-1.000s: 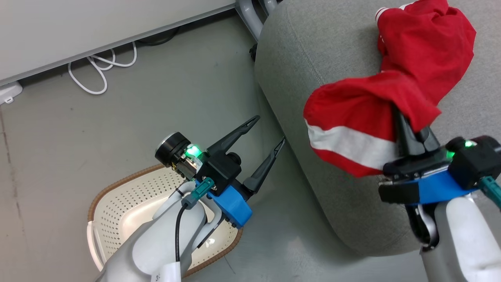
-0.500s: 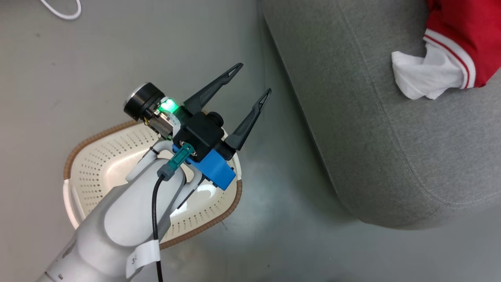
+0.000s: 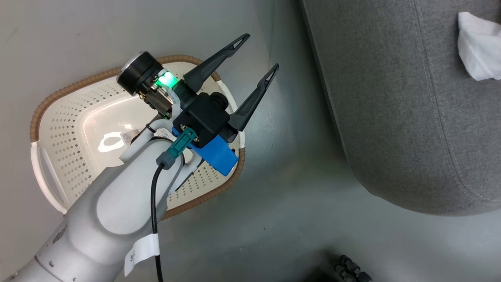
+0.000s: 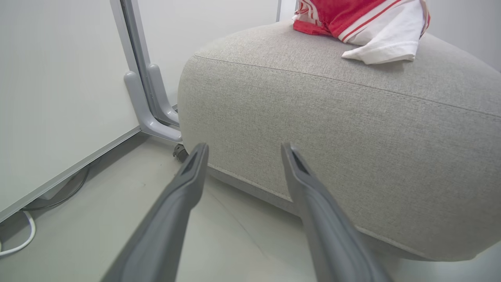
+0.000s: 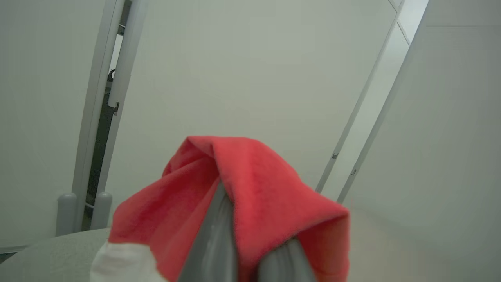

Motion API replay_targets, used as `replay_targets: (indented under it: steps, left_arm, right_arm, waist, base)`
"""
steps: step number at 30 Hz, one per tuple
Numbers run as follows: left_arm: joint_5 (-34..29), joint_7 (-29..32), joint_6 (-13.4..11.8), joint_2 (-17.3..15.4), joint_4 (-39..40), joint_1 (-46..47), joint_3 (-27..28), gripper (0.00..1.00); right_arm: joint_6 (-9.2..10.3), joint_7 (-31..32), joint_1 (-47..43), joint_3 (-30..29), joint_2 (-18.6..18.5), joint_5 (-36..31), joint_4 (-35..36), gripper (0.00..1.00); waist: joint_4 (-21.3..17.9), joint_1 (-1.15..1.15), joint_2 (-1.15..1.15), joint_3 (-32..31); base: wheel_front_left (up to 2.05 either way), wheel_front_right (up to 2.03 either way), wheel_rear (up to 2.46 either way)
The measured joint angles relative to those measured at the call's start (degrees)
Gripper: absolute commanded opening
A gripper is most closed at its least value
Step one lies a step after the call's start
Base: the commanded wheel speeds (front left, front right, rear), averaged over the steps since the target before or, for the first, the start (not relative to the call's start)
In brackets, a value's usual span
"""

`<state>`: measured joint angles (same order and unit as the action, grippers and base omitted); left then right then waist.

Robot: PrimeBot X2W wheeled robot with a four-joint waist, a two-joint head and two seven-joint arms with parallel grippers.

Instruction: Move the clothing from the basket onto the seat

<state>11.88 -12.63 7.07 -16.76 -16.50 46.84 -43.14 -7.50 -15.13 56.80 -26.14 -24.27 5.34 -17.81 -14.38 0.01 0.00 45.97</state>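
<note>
Head view's left tool (image 3: pixel 261 51) gapes empty over basket (image 3: pixel 58 129), label (image 3: pixel 127 137) illegible; right tool (image 5: pixel 246 254) clamps clothing (image 5: pixel 258 184).

The grey floor (image 3: pixel 274 219) bears the basket (image 3: pixel 54 133) and the seat (image 3: pixel 391 98), which carries red-and-white clothing (image 4: pixel 364 27).

left gripper (image 3: pixel 260 52) jaws apart, above basket (image 3: pixel 58 129) at 9 o'clock | seat (image 3: pixel 411 98) at 2 o'clock | clothing (image 3: pixel 479 51), white part, on it

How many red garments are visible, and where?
1. The garment lies on the seat; part of it is held in the shut right gripper. The basket looks empty, though the left arm hides part.
</note>
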Motion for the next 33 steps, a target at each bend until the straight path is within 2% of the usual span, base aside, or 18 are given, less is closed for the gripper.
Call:
replay_targets:
  steps: [6, 12, 13, 14, 18, 24, 29, 33]
  left_arm:
    - [0.09, -0.08, -0.02, 0.34, -0.09, 0.25, -0.53, 1.0]
    - [0.34, -0.47, -0.26, 0.03, -0.56, 0.26, -0.53, 1.0]
    - [0.44, -0.58, -0.32, 0.08, -0.59, 0.24, -0.57, 1.0]
    - [0.62, -0.67, -0.49, 0.18, -0.68, 0.21, -0.58, 1.0]
    - [1.26, -1.38, -1.03, 0.69, -1.33, -0.91, -0.53, 1.0]
    - [2.54, -2.19, -2.02, 1.54, -2.13, -4.36, -0.1, 1.0]
    - [4.25, -2.36, -3.68, 2.22, -1.43, -8.21, 3.07, 1.0]
    - [4.53, -2.36, -5.42, 2.36, 0.68, -12.6, 6.87, 1.0]
  right_arm:
    - [0.01, 0.01, -5.08, -0.87, 2.42, -0.36, -9.27, 0.0]
    - [0.0, 0.0, -6.69, -0.18, 5.17, -0.66, -11.02, 0.0]
    - [0.01, 0.0, -7.05, -0.41, 5.6, -0.58, -10.66, 0.47]
    - [0.0, 0.0, -7.5, -0.6, 5.97, -0.38, -10.07, 1.0]
    - [0.01, 0.0, -11.98, -1.99, 7.66, -0.13, -5.97, 1.0]
    - [0.01, 0.01, -23.21, -2.31, 11.27, -1.62, -0.9, 1.0]
    - [0.0, 0.01, -31.34, 0.73, 13.8, -3.8, 5.97, 1.0]
    - [0.01, 0.0, -35.33, 4.3, 14.25, -3.58, 10.34, 1.0]
  waist:
    - [0.73, 0.0, 0.0, 0.33]
    - [0.81, 0.0, 0.0, -0.71]
    - [0.81, -0.01, 0.0, -1.07]
    - [0.8, -0.01, 0.0, -1.49]
    - [0.8, -0.01, 0.0, -3.92]
    - [0.5, -0.01, 0.0, -9.34]
    - [0.25, -0.01, 0.0, -14.96]
    - [0.35, -0.02, 0.01, -19.72]
  base:
    - [0.0, 0.0, 0.0]
    - [0.0, 0.0, 0.0]
    - [0.0, 0.0, 0.0]
    - [0.0, 0.0, 0.0]
    - [0.0, 0.0, 0.0]
    - [0.0, 0.0, 0.0]
    - [0.0, 0.0, 0.0]
    - [0.0, 0.0, 0.0]
